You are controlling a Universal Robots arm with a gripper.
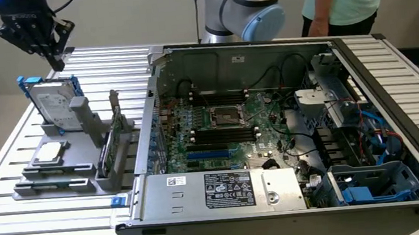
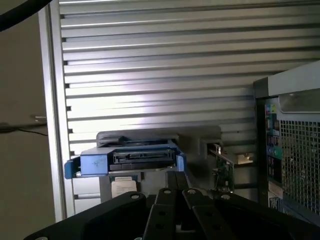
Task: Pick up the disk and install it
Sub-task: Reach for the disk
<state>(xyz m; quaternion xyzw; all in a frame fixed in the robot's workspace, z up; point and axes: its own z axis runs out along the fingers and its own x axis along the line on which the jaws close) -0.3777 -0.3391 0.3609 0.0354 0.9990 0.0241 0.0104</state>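
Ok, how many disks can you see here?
1. The disk stands upright in the grey rack, at the exterior view's left, beside the open case. More may sit hidden inside the case.

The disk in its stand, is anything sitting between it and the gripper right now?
Nothing visible. The shut gripper hangs above the disk, which stands upright in its grey holder, with open air between them.

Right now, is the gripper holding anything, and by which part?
Nothing is held: the gripper hangs shut above the disk, apart from it.
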